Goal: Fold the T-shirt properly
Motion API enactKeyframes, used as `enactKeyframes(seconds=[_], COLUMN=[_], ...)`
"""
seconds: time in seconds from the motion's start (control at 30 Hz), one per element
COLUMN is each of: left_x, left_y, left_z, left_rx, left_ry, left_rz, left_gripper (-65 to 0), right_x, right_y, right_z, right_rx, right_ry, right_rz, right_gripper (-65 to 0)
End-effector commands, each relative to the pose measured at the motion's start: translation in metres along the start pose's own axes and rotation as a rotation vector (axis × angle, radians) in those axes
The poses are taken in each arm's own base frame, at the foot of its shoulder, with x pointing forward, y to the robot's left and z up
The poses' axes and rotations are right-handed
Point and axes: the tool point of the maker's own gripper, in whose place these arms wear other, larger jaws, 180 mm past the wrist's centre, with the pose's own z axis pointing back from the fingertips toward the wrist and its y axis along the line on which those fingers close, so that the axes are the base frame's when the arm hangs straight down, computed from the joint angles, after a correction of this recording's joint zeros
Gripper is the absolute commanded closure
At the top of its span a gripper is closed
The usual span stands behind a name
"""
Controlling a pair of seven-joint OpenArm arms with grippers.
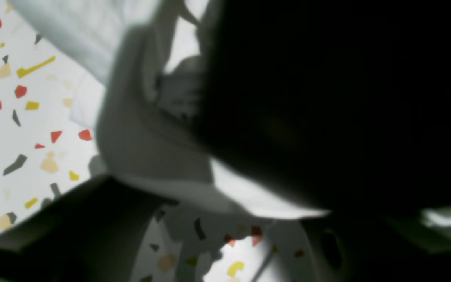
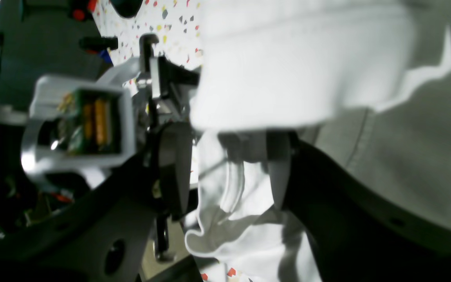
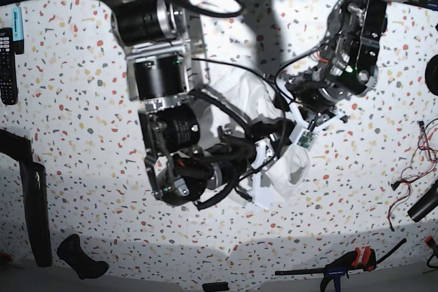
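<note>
The T-shirt (image 3: 280,165) is bunched up in a heap mid-table on the speckled tabletop (image 3: 82,135), with both arms crowding over it. The right gripper (image 2: 233,172) has its jaws apart with white cloth lying between them (touching, not pinched, as far as I can see). The left gripper (image 3: 287,128) is right against the cloth too, but its wrist view is mostly dark and blurry, so I can't tell whether it's gripping anything.

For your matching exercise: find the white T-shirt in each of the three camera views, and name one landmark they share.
Left wrist: the T-shirt fills the upper middle, partly in shadow.
Right wrist: it spans the top and right and hangs down at the lower centre.
Base: it lies bunched at the centre between the two arms.
Shared landmark: the speckled tabletop.
</note>
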Motion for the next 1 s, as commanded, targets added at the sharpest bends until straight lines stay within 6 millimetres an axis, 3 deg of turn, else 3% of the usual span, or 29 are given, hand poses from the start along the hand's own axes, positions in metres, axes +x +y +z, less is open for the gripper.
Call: enactKeyframes(seconds=[0.0,0.2,0.37,0.47,0.73,0.87,0.97], left_x=[0.016,0.011,0.009,0.009,0.010,0.014,0.021], left_y=[0.000,0.004,0.010,0.010,0.011,0.017,0.020], left_z=[0.003,0.002,0.003,0.003,0.003,0.004,0.006], left_rx=[-0.003,0.016,0.049,0.049,0.050,0.086,0.098], left_ry=[-0.049,-0.018,-0.006,-0.006,-0.008,-0.003,-0.009], left_rz=[-0.010,-0.027,-0.058,-0.058,-0.060,-0.095,-0.110], left_gripper=[-27.9,-27.9,-27.9,-27.9,-27.9,-27.9,-27.9], right_x=[0.029,0.065,0.098,0.110,0.107,0.087,0.074], right_y=[0.018,0.048,0.076,0.077,0.025,-0.027,-0.048], right_z=[0.007,0.031,0.084,0.119,0.164,0.183,0.201], right_rx=[0.051,0.132,0.125,0.069,-0.081,-0.320,-0.423], right_ry=[-0.074,-0.211,-0.416,-0.530,-0.661,-0.580,-0.516], right_rz=[0.053,0.180,0.320,0.353,0.212,0.151,0.161], right_gripper=[-30.3,-30.3,-30.3,-30.3,-30.3,-30.3,-30.3])
